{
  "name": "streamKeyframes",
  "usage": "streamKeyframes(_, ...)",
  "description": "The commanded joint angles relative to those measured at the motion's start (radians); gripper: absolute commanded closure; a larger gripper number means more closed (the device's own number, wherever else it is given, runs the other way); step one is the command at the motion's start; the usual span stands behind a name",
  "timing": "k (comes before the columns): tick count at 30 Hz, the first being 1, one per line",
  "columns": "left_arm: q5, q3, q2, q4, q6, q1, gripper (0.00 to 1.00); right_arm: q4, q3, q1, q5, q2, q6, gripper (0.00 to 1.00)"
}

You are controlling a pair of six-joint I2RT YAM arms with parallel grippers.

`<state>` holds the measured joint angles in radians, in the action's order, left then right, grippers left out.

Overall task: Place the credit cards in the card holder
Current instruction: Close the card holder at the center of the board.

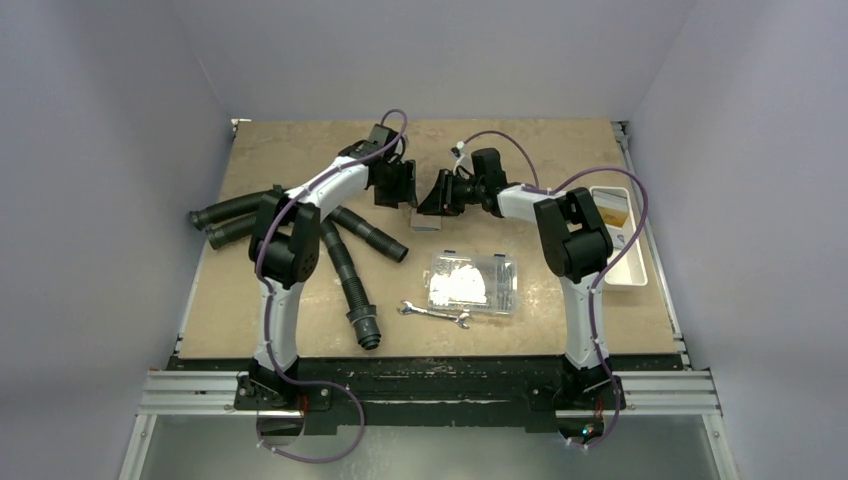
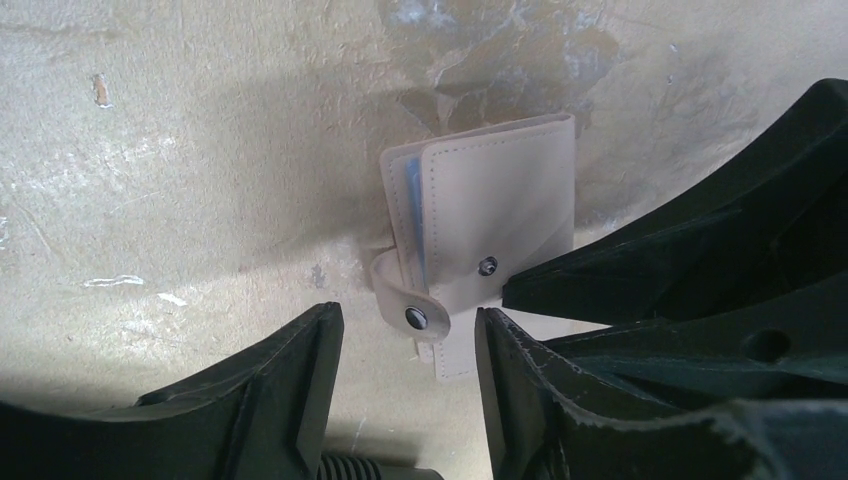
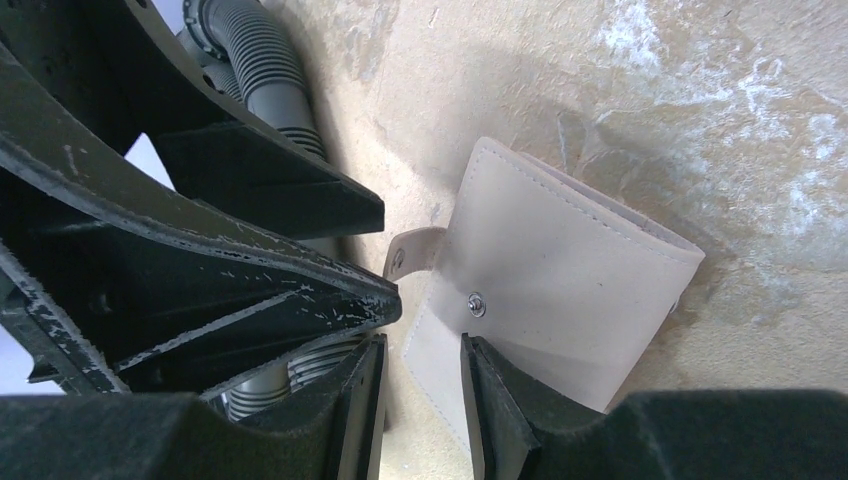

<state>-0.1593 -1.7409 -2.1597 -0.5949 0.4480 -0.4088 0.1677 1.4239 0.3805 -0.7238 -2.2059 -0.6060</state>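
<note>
The card holder (image 2: 495,215) lies on the table with its cover down, pale tan in the wrist views. Its snap strap (image 2: 405,300) hangs loose at the side, unfastened. A thin light-blue edge of a credit card (image 2: 414,205) shows between its leaves. My left gripper (image 2: 410,350) is open just short of the strap, nothing between its fingers. My right gripper (image 3: 422,390) is also open, hovering over the holder's (image 3: 570,270) near corner, one finger (image 3: 500,400) overlapping the cover. From above, both grippers (image 1: 398,195) (image 1: 432,200) meet over the holder (image 1: 425,224).
Grey corrugated hoses (image 1: 345,260) sprawl left of centre, one (image 3: 260,80) close behind the left fingers. A clear compartment box (image 1: 472,283) and a wrench (image 1: 434,315) lie nearer the bases. A white tray (image 1: 622,240) stands at the right edge.
</note>
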Motion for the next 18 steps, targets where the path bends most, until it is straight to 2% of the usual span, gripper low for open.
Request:
streamKeyframes(1,0.038,-0.061,0.050,-0.002,-0.020,-0.012,0.49,-0.075,0.014,0.003,0.066,-0.042,0.050,0.59)
streamKeyframes(7,0.088,-0.105,0.035,-0.039,-0.024,-0.031,0.63,-0.081,0.016,0.003,0.067,-0.045,0.055,0.59)
streamKeyframes(18,0.121,-0.123,-0.009,-0.063,-0.033,-0.049,0.71,-0.088,0.019,0.003,0.064,-0.049,0.061,0.59)
